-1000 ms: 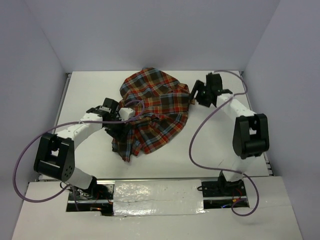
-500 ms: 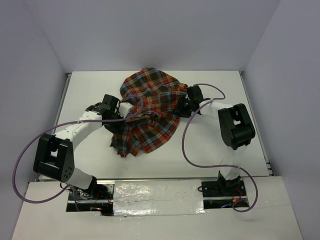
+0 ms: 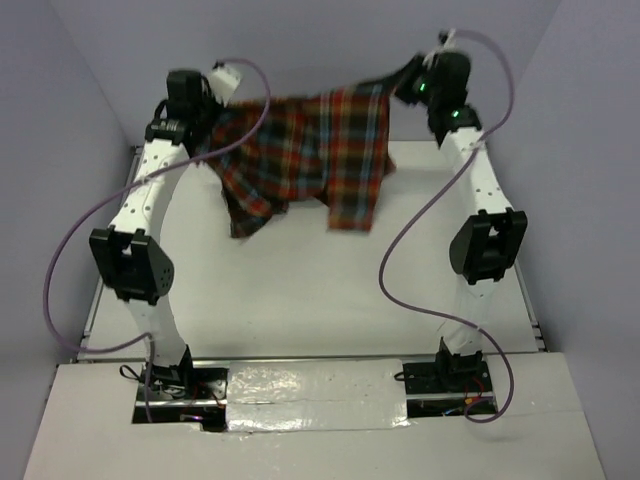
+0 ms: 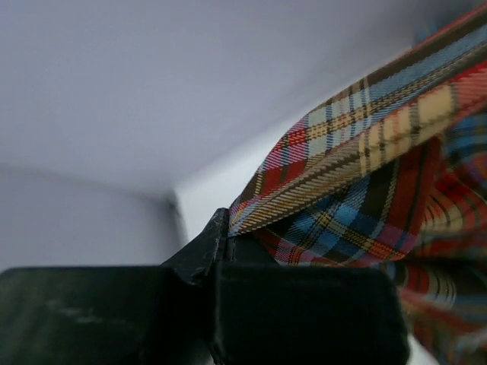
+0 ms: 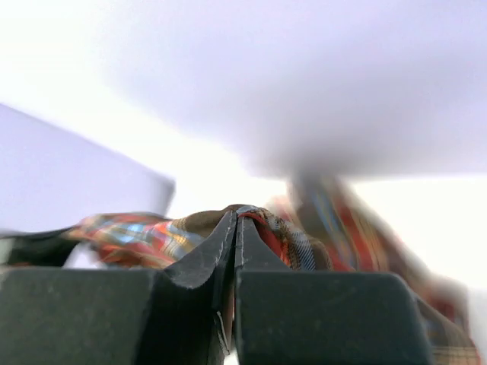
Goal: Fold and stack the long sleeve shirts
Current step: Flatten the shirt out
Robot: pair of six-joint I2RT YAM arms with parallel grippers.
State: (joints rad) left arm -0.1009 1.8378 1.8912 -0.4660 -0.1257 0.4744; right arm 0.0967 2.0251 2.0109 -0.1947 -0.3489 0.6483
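The plaid long sleeve shirt (image 3: 305,150), red-orange with brown and light blue checks, hangs stretched in the air between both raised arms, well above the table. My left gripper (image 3: 212,92) is shut on its left upper edge; the wrist view shows cloth (image 4: 358,167) pinched at the left gripper (image 4: 227,228) tips. My right gripper (image 3: 402,82) is shut on the right upper edge, and a fold of shirt (image 5: 129,232) bunches over the right gripper (image 5: 236,217) tips. The lower hem dangles in uneven flaps.
The white table (image 3: 300,300) lies below the hanging cloth, walled by pale panels on three sides. Purple cables (image 3: 410,240) loop from each arm. Both arm bases stand at the near edge on a taped strip (image 3: 315,385).
Both grippers closed on the crumpled shirt on the table, then both arms rose high and apart, lifting the shirt and spreading it in the air.
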